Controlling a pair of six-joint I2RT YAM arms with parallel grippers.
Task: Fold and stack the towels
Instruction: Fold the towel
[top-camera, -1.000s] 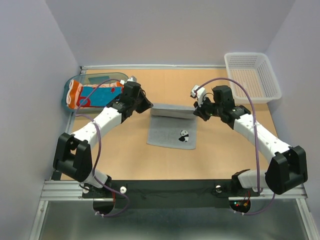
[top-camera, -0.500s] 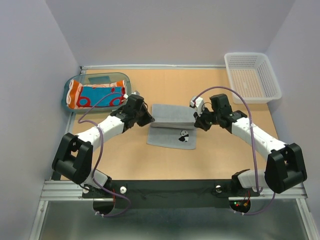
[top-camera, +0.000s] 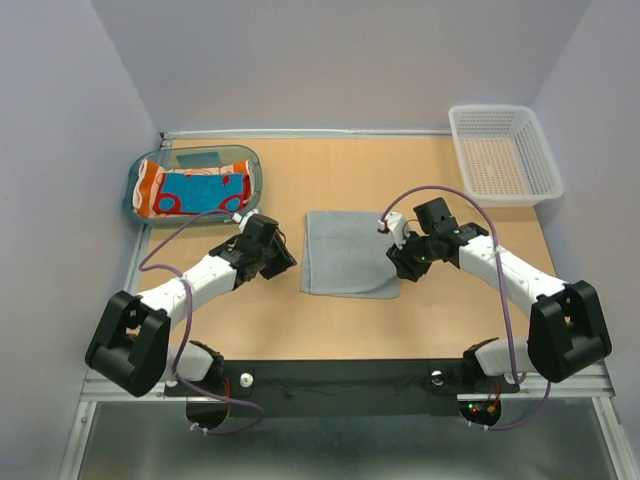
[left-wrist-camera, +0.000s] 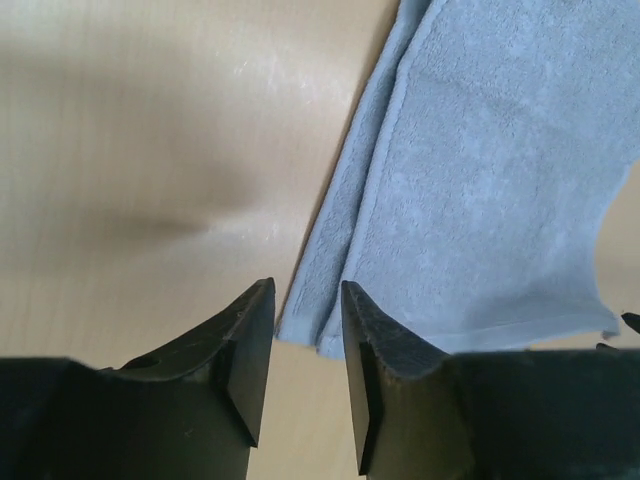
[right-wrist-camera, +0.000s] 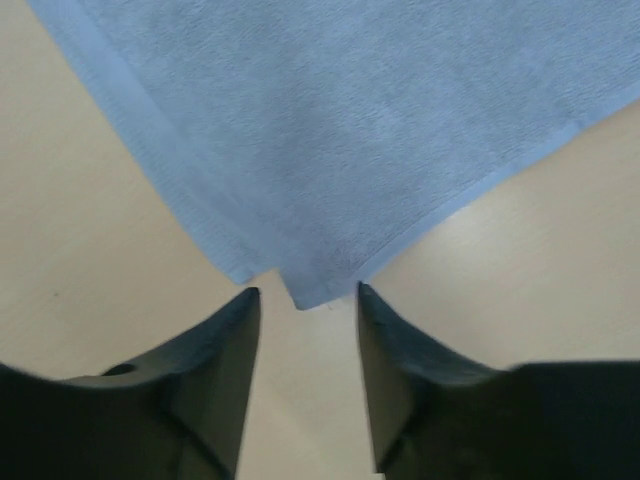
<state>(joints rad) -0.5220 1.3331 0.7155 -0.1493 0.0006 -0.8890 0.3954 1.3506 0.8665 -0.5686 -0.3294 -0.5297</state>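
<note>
At frame centre, the folded grey towel (top-camera: 348, 253) lies flat; left gripper (top-camera: 286, 263) and right gripper (top-camera: 400, 267) flank it, jaws parted, empty.

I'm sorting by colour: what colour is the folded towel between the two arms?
The towel is plain light grey, faintly bluish; clearest in the right wrist view.

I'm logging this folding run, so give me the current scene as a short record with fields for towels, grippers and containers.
grey towel: folded in half, flat on the table
left gripper: open, at the towel's near left corner, holding nothing
right gripper: open, at its near right corner, holding nothing
other towels: orange, red and teal, in the teal tray, far left
basket: white mesh, far right
</note>
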